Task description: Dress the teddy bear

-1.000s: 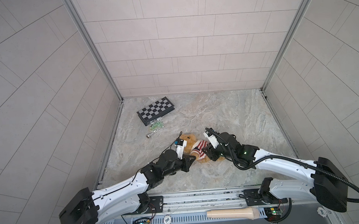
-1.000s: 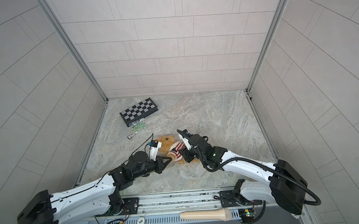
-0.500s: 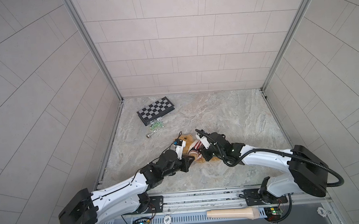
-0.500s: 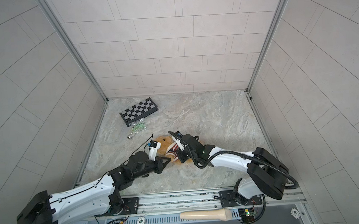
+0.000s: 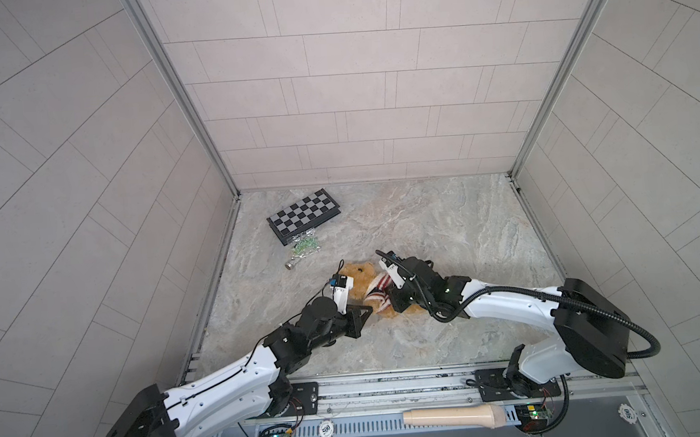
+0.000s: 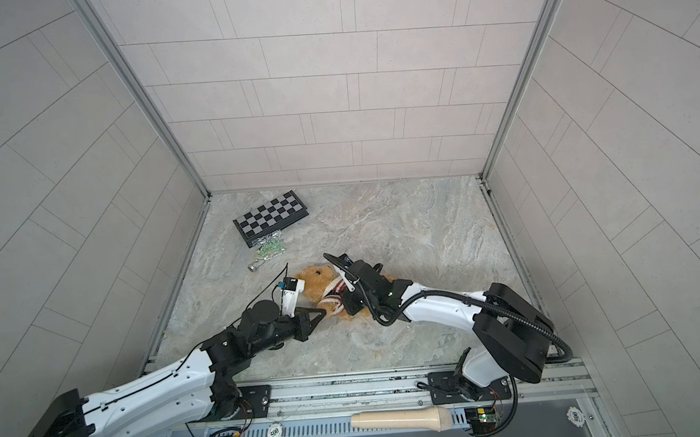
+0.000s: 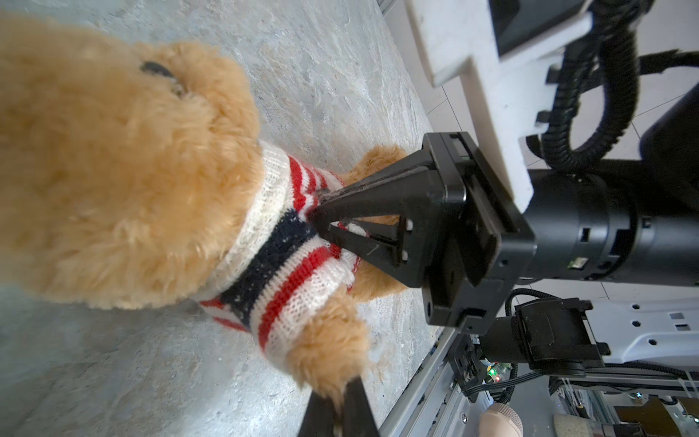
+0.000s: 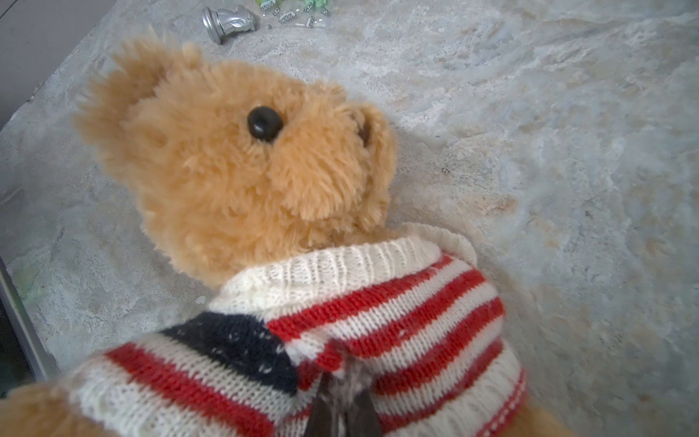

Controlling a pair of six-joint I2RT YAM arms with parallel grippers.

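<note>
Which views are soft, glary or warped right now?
Left wrist view: bear head soft, too near the lens; sweater and right gripper sharp. Right wrist view: its own fingertips blurred at the frame edge, bear's eye crisp. Both top views: tile lines on the walls run straight, even near the edges; light even, no glare.

The right gripper [image 7: 317, 213], open a second ago, has moved in onto the teddy bear [image 8: 227, 170] and closed, pinching a fold of its striped sweater [image 8: 416, 310].

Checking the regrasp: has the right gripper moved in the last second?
Yes. The right gripper has shifted left, nearer the chessboard, now shut on the sweater.
</note>
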